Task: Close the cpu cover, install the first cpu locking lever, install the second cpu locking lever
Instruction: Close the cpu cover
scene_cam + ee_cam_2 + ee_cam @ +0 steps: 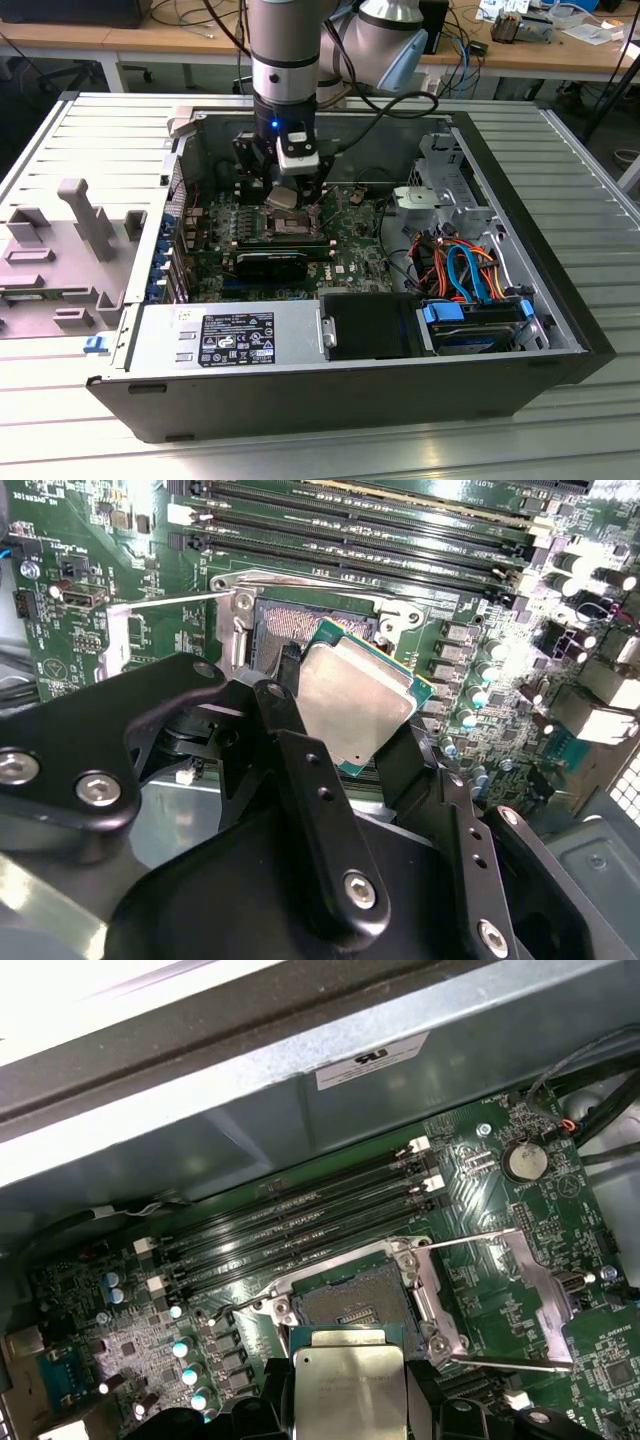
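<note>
Fingers of the gripper pinched a square processor chip by two opposite edges, and its silvery lid was tilted. The chip hung just above the open cpu socket without touching it, so the bed of contacts lay bare beneath.

In the first wrist view the cpu cover lay flipped open just beside the socket, over the green motherboard. One wire locking lever and a second wire lever ran along its two sides, neither latched over the socket. Four black memory slots ran along the socket's far side, next to the case wall.

In the exterior view the arm reached straight down into the open computer case, which lay on a slatted metal bench, and the gripper hovered over the socket. Seen from the socket, a black oblong block sat at six o'clock. The grey power-supply box sat farther out at seven o'clock. A drive with blue tabs sat at four o'clock, under orange and blue cables.
</note>
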Tool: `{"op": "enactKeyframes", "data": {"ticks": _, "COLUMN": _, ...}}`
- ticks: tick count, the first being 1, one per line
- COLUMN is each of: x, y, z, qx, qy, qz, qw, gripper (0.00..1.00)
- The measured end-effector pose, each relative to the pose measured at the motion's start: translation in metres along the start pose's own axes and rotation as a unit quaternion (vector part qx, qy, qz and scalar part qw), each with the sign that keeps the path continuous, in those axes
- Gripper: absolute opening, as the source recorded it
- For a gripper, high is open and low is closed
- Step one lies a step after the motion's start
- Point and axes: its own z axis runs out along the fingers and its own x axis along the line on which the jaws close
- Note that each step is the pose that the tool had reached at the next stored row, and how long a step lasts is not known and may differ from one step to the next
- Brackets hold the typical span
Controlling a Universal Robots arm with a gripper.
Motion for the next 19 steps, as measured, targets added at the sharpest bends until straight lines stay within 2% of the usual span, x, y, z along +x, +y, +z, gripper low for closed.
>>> {"op": "enactKeyframes", "data": {"ticks": 11, "x": 0.0000, "y": 0.0000, "z": 0.0007, "qx": 0.0043, "qy": -0.0015, "qz": 0.039, "qw": 0.9992, "gripper": 0.55}}
{"op": "enactKeyframes", "data": {"ticks": 19, "x": 0.0000, "y": 0.0000, "z": 0.0011, "qx": 0.0061, "qy": -0.0021, "qz": 0.064, "qw": 0.9980, "gripper": 0.55}}
